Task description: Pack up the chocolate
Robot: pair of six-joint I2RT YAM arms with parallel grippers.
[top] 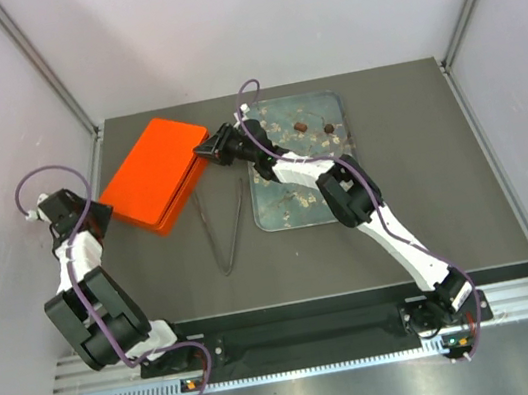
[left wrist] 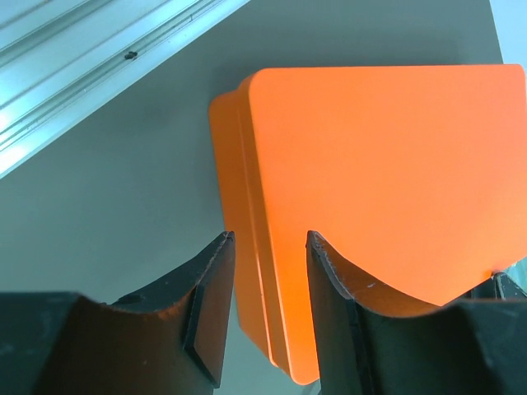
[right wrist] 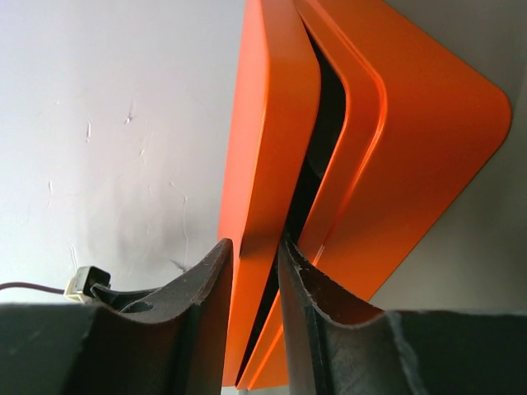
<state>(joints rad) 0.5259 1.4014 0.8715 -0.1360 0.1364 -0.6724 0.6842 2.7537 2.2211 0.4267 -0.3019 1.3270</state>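
Observation:
Two small dark brown chocolates [top: 301, 127] [top: 328, 128] lie at the far end of the glassy blossom-print tray [top: 291, 208]. An orange box [top: 154, 175] sits at the far left. My right gripper [top: 204, 152] [right wrist: 257, 243] is shut on the right edge of its lid [right wrist: 276, 107], one finger in the dark gap above the base [right wrist: 428, 140], so the lid is tilted up. My left gripper [top: 97, 217] [left wrist: 268, 239] is open at the box's near left corner [left wrist: 272, 329], which shows between its fingers. No white paper cups are in view.
Metal tongs [top: 229, 229] lie on the dark table between the box and the tray. Pale walls and metal frame posts close in the left, back and right. A metal rail [left wrist: 99, 74] runs along the table's left edge.

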